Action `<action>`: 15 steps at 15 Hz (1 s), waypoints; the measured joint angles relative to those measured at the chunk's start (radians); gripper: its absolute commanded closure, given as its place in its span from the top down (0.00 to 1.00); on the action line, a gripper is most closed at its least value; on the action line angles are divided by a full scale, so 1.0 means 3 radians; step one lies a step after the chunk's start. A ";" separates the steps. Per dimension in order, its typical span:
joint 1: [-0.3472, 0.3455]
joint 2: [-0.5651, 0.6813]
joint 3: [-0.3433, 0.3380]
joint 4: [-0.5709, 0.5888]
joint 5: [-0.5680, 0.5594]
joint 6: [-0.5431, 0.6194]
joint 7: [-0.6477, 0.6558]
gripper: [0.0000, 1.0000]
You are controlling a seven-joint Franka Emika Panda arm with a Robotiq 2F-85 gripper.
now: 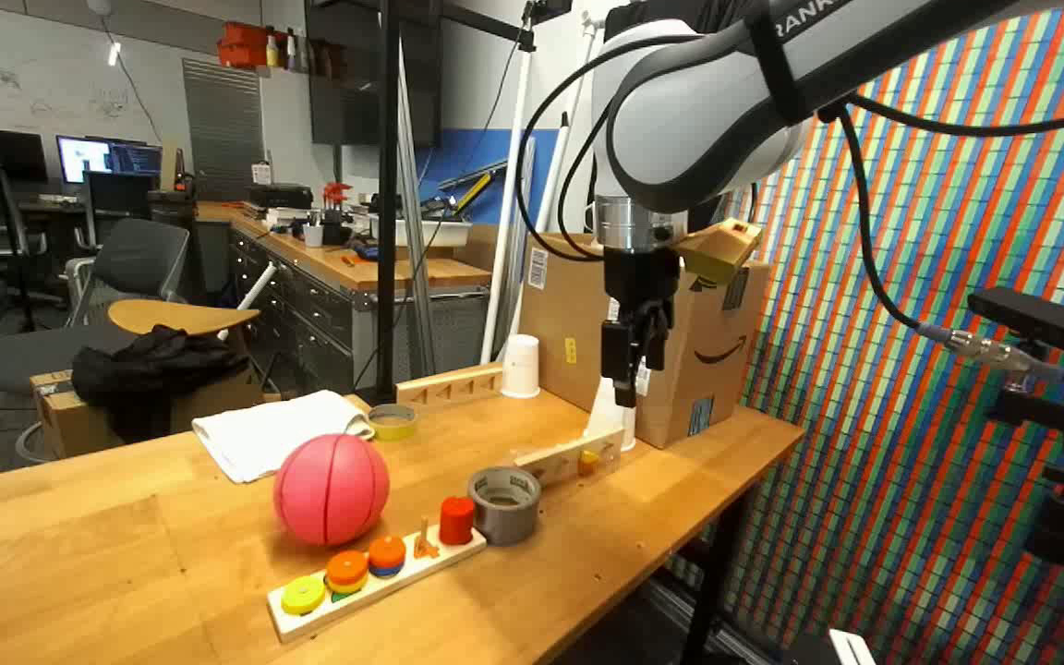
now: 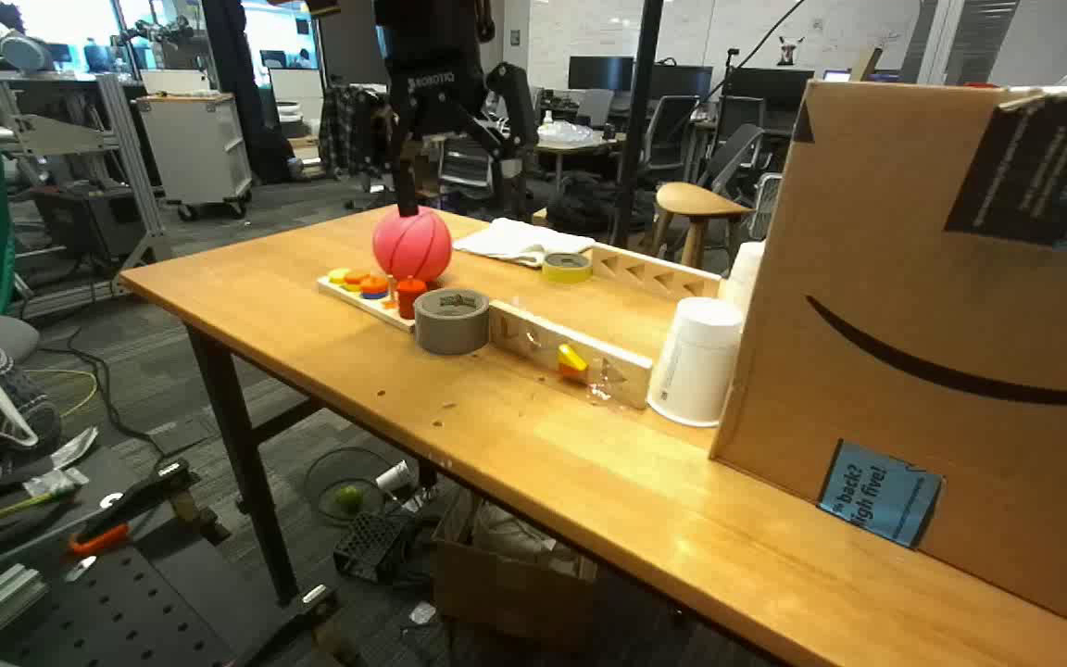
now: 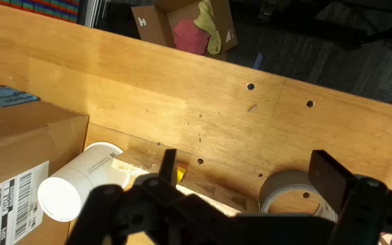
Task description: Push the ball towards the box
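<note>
While the ball (image 1: 332, 489), pink-red with thin dark seams, is sitting on the tabletop (image 1: 98, 545) well apart from the box (image 2: 950, 306), it is looking like a hollow toy: probably light, a little springy and hard to damage. Being round, it should be rolling at a slight touch, and it is probably spanning more than the jaws could take, so a slow nudge is making better sense than a pinch. The likeliest contact spot is lying at mid-height on the side facing away from the box; pushing off-centre may be sending it astray.

Just beside it, a wooden strip (image 1: 393, 582) is carrying coloured pieces; whether the two are touching, I cannot tell. On the opposite side a white cloth (image 1: 278, 429) is lying. Towards the box, a grey tape roll (image 1: 506, 522) and a wooden rail (image 2: 547, 352) are lining one flank of the route, a yellow tape roll (image 2: 567, 270) and a second rail (image 1: 453, 380) the other.

Nearer the box, the gripper (image 3: 245, 166) is hovering with its jaws spread and nothing between them; it is probably needing to go over or around the ball first.
</note>
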 measured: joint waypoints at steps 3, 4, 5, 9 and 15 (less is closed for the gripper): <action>0.0000 -0.0009 0.0000 0.0039 0.0000 0.0000 0.0000 1.00; 0.0000 -0.0009 0.0000 0.0042 0.0000 0.0000 0.0000 1.00; 0.0000 -0.0009 0.0000 0.0042 0.0000 0.0000 0.0000 1.00; 0.0000 -0.0009 0.0000 0.0042 0.0000 0.0000 0.0000 1.00; 0.0015 -0.0005 0.0000 0.0014 0.0000 -0.0004 0.0000 1.00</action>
